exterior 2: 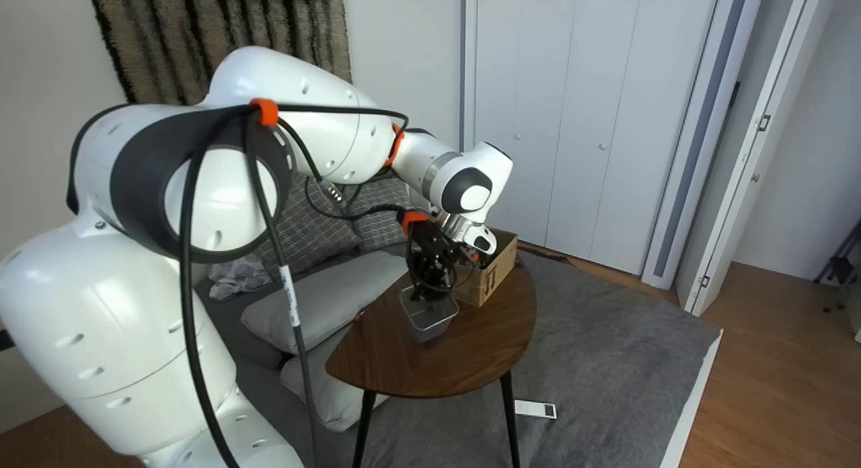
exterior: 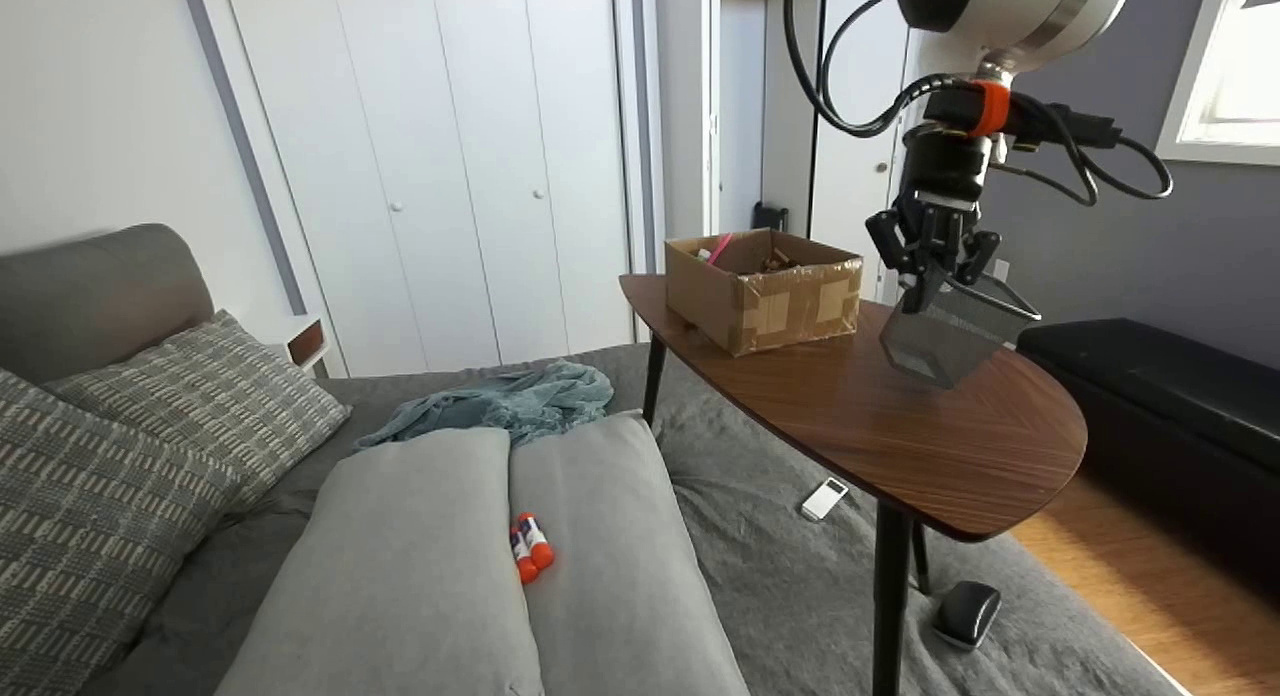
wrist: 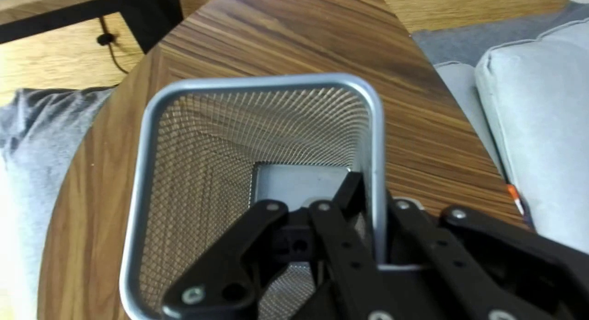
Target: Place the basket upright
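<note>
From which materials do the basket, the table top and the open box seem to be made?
Basket: probably grey metal; see-through mesh walls, smooth shiny rim.
Table top: wood or veneer, perhaps laminate, satin brown; it shows grain.
Box: likely cardboard, matte brown, with shiny, tape-like strips.

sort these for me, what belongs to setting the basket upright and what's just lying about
For the job:
wire-mesh basket, tilted
tool, gripping its wall

Lying about:
cardboard box
orange-capped tubes
teal cloth
black mouse-like object
small white object
</note>
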`<state>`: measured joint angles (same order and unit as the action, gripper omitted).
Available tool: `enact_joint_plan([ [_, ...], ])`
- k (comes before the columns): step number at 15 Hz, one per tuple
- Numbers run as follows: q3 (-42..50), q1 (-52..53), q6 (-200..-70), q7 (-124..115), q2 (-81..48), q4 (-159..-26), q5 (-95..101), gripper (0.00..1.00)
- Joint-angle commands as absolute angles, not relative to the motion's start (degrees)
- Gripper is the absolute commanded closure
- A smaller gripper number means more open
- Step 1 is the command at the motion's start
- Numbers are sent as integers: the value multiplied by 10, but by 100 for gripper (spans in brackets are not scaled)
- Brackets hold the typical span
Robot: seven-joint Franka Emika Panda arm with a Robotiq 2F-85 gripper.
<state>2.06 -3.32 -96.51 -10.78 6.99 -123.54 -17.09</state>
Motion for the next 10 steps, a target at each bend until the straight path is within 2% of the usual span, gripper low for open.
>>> enact_joint_plan([
  [1,-10,-12,-925,-158,69,-1217,-82,98],
  [3,-25,0,-909,-171,60,-1213,-36,98],
  [4,-32,4,-904,-180,56,-1212,-11,71],
  [6,-44,13,-893,-197,52,-1211,32,62],
  [10,-56,24,-885,-209,57,-1211,83,33],
])
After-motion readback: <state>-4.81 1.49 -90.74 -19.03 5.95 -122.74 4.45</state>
